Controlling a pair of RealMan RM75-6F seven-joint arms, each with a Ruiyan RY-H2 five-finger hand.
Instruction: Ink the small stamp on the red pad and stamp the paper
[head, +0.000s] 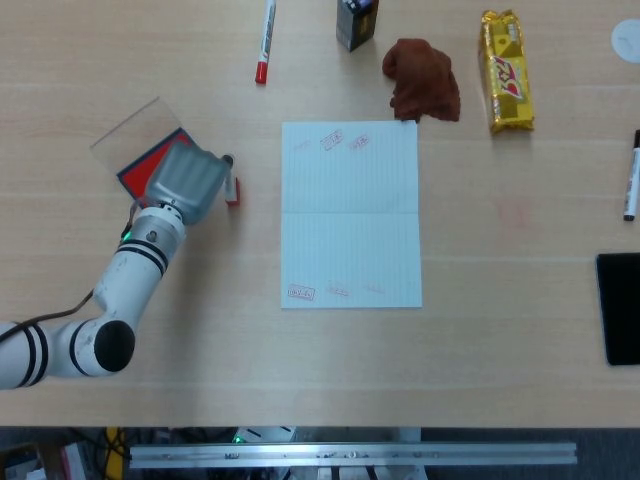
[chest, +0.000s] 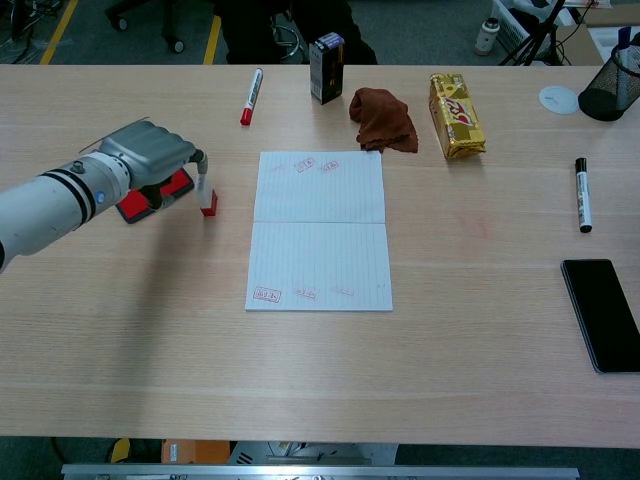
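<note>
From the head view my left hand (head: 187, 180) covers most of the red pad (head: 143, 165) and part of the small stamp (head: 232, 190); I cannot tell whether it grips. The chest view shows fingers (chest: 197, 160) touching the small stamp (chest: 208, 200), which stands upright just left of the paper (chest: 320, 235); bare table (chest: 480, 330) lies to the right.

Grey metallic left hand (head: 186, 180) on white arm (head: 133, 272), black bands, black cable.
</note>
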